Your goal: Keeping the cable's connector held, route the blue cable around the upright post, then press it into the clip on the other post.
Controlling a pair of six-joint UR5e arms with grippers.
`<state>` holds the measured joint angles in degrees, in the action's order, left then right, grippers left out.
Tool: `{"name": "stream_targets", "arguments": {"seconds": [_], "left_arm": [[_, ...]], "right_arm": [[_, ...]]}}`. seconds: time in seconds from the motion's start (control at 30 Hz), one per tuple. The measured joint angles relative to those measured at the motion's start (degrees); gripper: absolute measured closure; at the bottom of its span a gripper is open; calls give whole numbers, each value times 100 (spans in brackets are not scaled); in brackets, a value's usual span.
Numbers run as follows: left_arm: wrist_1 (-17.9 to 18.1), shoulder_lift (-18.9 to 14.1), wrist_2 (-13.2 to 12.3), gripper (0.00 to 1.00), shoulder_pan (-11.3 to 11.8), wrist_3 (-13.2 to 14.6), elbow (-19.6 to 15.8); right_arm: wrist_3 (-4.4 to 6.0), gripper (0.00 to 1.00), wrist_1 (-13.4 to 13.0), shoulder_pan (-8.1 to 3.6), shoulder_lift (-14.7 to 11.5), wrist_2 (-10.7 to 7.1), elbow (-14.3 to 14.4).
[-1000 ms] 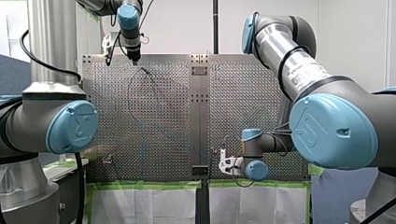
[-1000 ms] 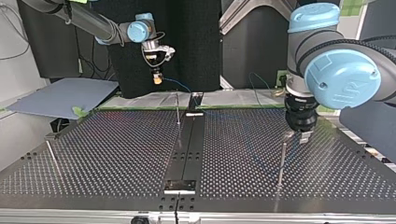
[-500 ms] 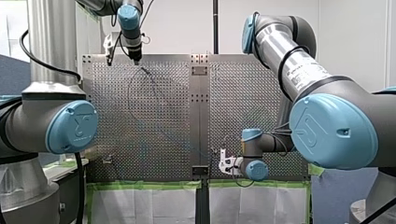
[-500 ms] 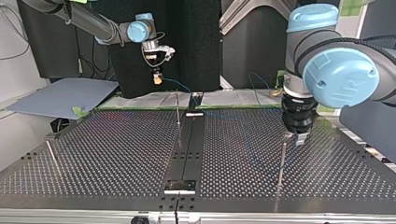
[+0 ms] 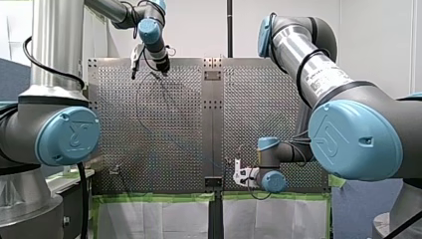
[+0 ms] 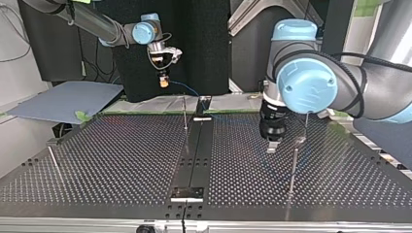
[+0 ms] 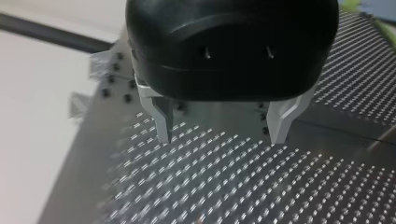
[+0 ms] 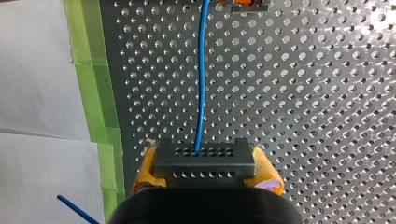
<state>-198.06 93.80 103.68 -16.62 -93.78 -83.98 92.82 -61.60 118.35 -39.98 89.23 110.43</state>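
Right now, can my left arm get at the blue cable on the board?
Probably yes. My left gripper hangs open and empty, in the front view right beside the loop of the blue cable, and nothing stands between them. Its wrist view shows no cable between the fingers.

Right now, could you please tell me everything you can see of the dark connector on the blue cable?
The dark grey rectangular block connector looks like matte plastic, with two rows of small round holes. It sits square, clamped between the yellow pads of my right tool, in front of the perforated metal board. The thin blue cable enters one upper hole and runs ahead.
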Motion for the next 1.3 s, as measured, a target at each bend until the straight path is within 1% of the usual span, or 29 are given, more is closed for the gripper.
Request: {"name": "stream_targets", "arguments": {"seconds": [0.23, 0.33, 0.47, 0.63, 0.73, 0.93, 1.1, 1.3], "left_arm": [[386, 392, 108, 0, -390, 392, 2], [525, 533, 133, 0, -482, 532, 4], [725, 731, 169, 0, -544, 732, 3], [1039, 1003, 355, 0, -560, 1047, 2], [1225, 1065, 505, 0, -536, 1233, 2], [1587, 1189, 713, 0, -469, 1563, 5], [1886, 1377, 878, 0, -435, 1700, 6], [2236, 1508, 1026, 0, -283, 1787, 6]], "right_arm": [[42, 100, -23, -16, -2, 1, 0], [50, 100, -28, -19, -1, 0, 0], [53, 100, -39, -20, 0, 1, 0], [54, 100, -54, -14, 0, -1, 1], [54, 100, -65, -5, 1, -2, 1], [54, 100, -82, -1, 0, -2, -1], [54, 100, -89, -1, 1, -1, -1], [54, 100, -95, 0, 2, -2, -1]]}}
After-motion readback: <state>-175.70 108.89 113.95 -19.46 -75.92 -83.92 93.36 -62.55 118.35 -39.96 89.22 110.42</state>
